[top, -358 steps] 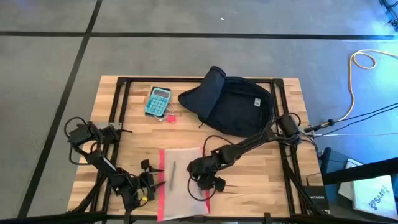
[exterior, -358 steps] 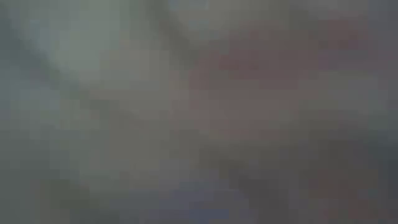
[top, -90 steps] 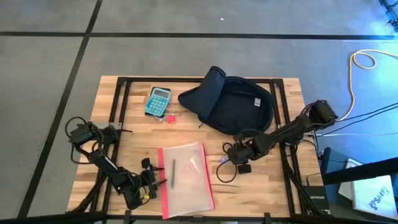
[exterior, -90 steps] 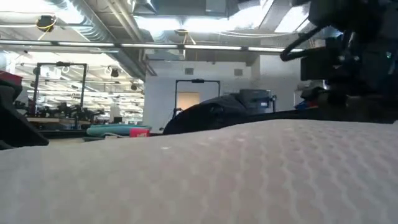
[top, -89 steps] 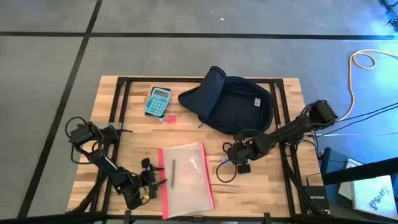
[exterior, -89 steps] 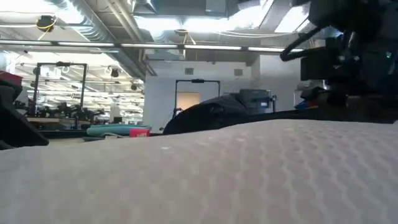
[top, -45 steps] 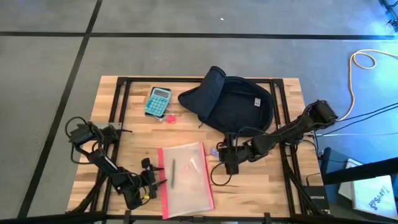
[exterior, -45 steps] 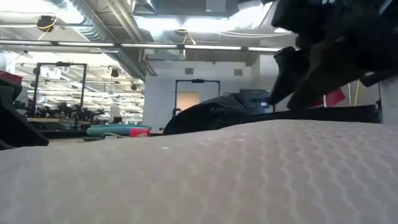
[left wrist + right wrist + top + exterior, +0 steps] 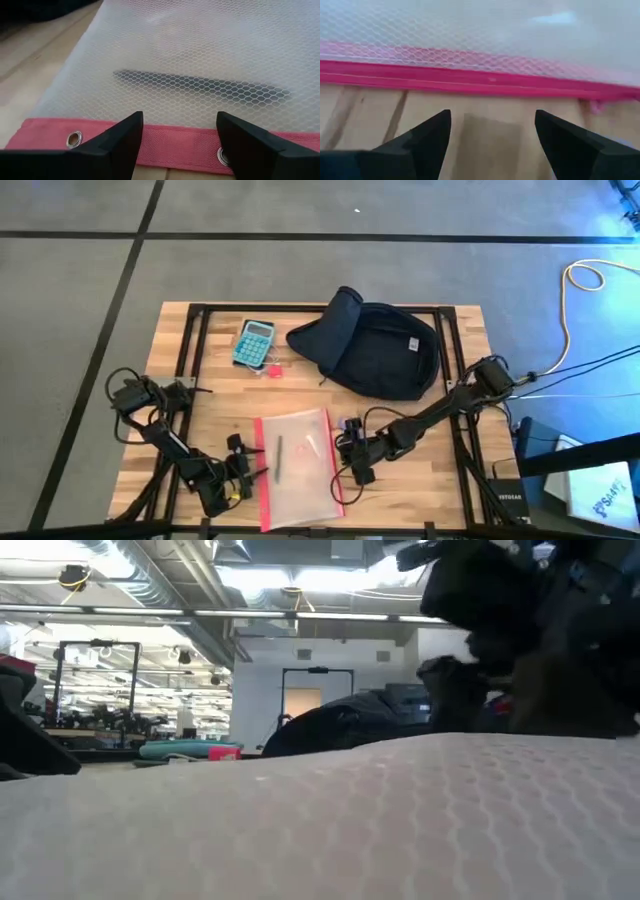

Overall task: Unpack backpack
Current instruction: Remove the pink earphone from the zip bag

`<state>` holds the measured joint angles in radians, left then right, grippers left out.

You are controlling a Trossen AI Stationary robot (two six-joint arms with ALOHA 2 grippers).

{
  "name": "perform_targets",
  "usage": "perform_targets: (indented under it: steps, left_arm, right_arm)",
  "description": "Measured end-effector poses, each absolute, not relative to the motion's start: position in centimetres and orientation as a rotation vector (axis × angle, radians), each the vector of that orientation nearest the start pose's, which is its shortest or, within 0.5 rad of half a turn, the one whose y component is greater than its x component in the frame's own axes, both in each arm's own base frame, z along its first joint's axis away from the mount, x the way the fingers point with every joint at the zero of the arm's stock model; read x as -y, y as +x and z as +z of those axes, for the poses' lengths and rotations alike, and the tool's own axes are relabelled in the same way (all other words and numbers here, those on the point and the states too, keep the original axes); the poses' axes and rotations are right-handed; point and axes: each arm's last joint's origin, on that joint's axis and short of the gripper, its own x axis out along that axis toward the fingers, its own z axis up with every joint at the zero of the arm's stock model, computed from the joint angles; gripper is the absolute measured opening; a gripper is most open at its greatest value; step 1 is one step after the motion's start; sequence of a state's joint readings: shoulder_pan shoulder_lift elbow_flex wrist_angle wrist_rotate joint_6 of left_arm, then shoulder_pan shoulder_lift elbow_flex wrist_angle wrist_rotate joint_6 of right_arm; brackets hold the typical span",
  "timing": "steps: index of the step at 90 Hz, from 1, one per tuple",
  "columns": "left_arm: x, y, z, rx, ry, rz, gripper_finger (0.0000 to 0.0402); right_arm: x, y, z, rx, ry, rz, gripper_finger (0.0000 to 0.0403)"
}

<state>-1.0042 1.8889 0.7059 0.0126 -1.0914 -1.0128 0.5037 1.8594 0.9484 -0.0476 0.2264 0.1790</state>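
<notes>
**Both grippers spread at the pouch, backpack at the far side of the table**

You have the clear mesh pouch point(image 9: 297, 467) lying flat near the front edge of the table point(image 9: 215, 405); take it as your landmark. The backpack point(image 9: 375, 350) sits well beyond the pouch, toward the table's far edge and a little to the right, with its flap raised on the side facing the calculator point(image 9: 254, 342). The calculator lies beyond the pouch's left half, beside the backpack, with a small pink item point(image 9: 273, 369) just in front of it.

Your right gripper point(image 9: 352, 454) is low at the pouch's right edge. Its fingers point(image 9: 422, 141) are spread apart, holding nothing, with bare wood between them and the pink zip edge point(image 9: 470, 81) just ahead.

Your left gripper point(image 9: 252, 467) rests at the pouch's left edge. Its fingers point(image 9: 120, 137) are likewise parted and empty, pointing over the red eyelet border point(image 9: 170, 140) at a dark pen point(image 9: 200, 86) inside the mesh.
</notes>
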Motion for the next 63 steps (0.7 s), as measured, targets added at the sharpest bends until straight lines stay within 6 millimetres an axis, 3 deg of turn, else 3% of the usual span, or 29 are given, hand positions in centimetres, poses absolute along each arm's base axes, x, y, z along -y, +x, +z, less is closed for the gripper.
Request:
perform_targets:
  steps: [11, 26, 63]
  left_arm:
    - [22.4, 17.3, 7.5, -0.453, 0.034, 0.336, 0.0239]
    - [22.4, 17.3, 7.5, -0.452, 0.035, 0.337, 0.0239]
    - [22.4, 17.3, 7.6, -0.45, 0.029, 0.338, 0.0239]
  right_arm:
    - [-16.9, 32.0, 11.6, -0.89, -0.177, 0.191, 0.0271]
    - [-17.3, 33.5, 12.5, -0.84, -0.198, 0.205, 0.0271]
    - [-16.0, 35.6, 14.0, -0.789, -0.192, 0.184, 0.0271]
